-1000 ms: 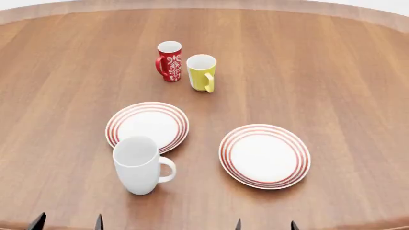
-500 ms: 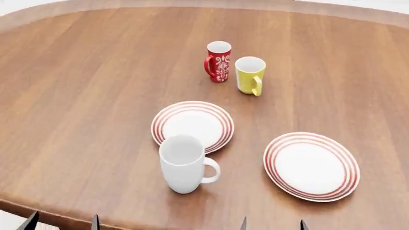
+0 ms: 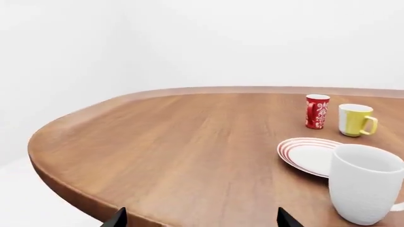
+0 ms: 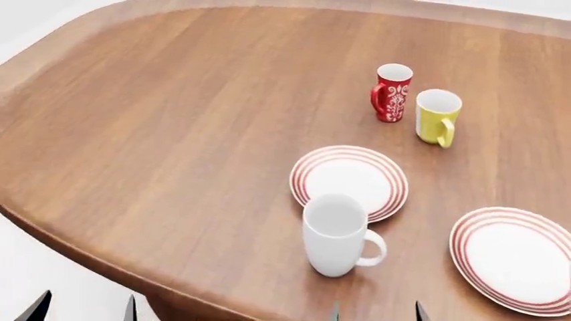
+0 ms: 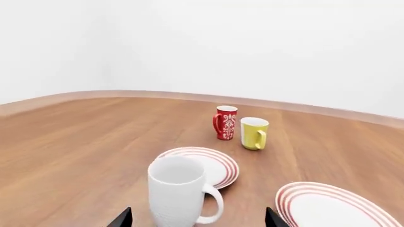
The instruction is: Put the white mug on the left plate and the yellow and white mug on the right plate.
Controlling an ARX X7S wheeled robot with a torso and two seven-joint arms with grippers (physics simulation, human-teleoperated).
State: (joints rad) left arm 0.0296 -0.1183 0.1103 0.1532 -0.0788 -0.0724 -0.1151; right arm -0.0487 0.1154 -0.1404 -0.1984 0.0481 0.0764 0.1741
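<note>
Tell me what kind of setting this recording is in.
Probably a simulated dining or tabletop scene: a large rounded wooden table against bare white surroundings, laid only with two red-ringed plates and three mugs, white, red and yellow. Nothing else shows to pin down the room.

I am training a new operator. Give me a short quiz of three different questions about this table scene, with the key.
1. True or false: the white mug stands on the left plate.
2. Which mug stands beside the yellow and white mug? A) the red mug B) a blue mug C) a green mug
3. Fill in: the right plate carries ___ mugs.

Key: 1 false, it stands on the table before the plate; 2 A; 3 no.
</note>
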